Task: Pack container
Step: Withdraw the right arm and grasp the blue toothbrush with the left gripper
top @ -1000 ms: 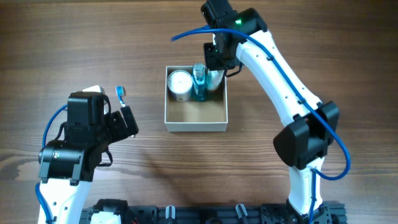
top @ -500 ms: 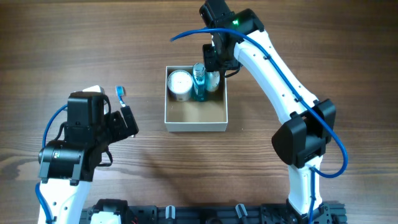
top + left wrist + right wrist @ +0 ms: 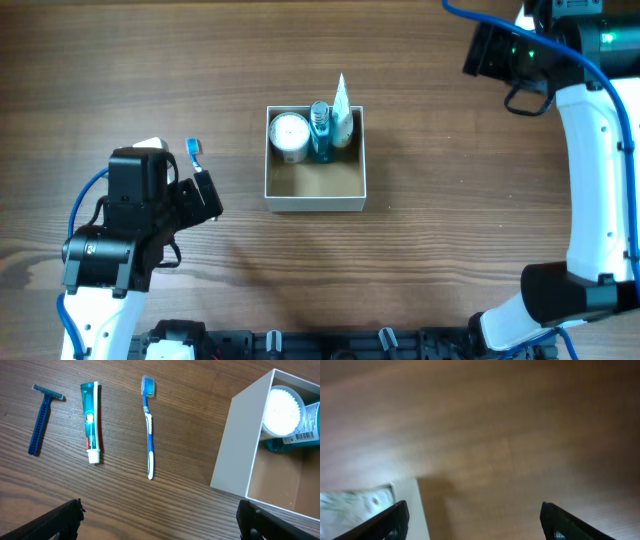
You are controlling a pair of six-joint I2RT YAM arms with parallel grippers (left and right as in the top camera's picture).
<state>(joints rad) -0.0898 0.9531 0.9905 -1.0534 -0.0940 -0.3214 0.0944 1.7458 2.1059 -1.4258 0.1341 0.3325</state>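
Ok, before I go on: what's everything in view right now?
container: 1, white walls, brown inside, mid-table
jar: 1, white, container's far left corner
bottle: 1, teal, in container beside jar
tube: 1, white, container's far right corner, tip poking past the rim
toothbrush: 1, blue and white, on table left of container
toothpaste: 1, green, beside toothbrush, farther from container
razor: 1, blue, beyond toothpaste
table: 1, brown wood
left gripper: 1, black, open and empty, over the loose toiletries
right gripper: 1, black, open and empty, far right, away from container
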